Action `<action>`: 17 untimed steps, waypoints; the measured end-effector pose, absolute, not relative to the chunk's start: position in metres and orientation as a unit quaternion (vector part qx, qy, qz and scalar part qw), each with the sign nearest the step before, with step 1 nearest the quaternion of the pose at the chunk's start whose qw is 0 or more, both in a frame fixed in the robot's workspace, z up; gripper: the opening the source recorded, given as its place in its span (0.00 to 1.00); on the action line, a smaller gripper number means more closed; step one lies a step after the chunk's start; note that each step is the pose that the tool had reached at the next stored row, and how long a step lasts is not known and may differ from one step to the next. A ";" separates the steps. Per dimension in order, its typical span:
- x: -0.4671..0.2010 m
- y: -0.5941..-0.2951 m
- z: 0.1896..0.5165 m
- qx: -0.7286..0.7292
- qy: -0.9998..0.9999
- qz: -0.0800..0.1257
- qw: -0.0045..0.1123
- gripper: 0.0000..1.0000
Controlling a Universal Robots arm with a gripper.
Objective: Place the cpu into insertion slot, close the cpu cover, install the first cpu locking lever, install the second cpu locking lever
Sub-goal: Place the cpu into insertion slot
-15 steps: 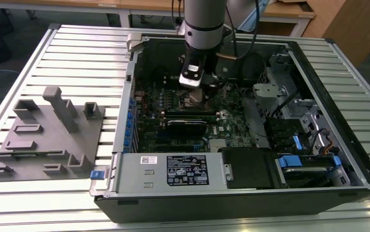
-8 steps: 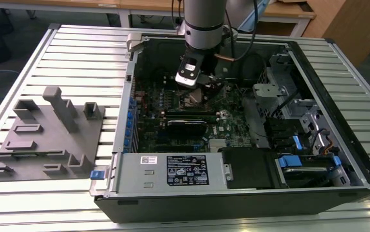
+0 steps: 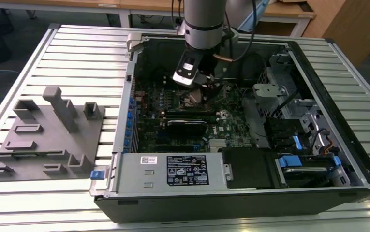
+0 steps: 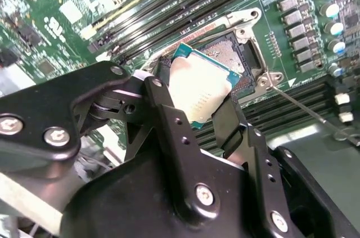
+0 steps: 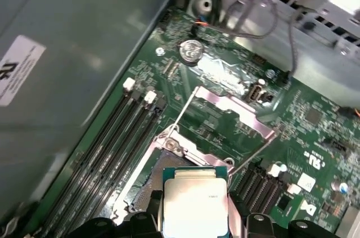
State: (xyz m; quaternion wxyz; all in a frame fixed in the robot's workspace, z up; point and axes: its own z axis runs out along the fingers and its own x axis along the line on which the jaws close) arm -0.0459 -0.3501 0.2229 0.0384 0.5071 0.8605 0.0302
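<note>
The gripper (image 4: 196, 93) grasps the cpu (image 4: 198, 75) between its two fingers, just above the insertion slot (image 4: 239, 58) and not yet seated in it. Further back, the cpu cover (image 5: 236, 108) stands open and the locking levers (image 5: 181, 111) look unlatched, so all four steps seem left.

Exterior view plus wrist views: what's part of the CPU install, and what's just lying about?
Job: gripper, cpu held in it, insertion slot, open cpu cover, locking lever.
Lying about: grey fixture block, power supply, memory slots.
</note>
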 end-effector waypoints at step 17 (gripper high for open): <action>-0.046 -0.350 0.223 0.613 0.788 0.025 0.042 0.54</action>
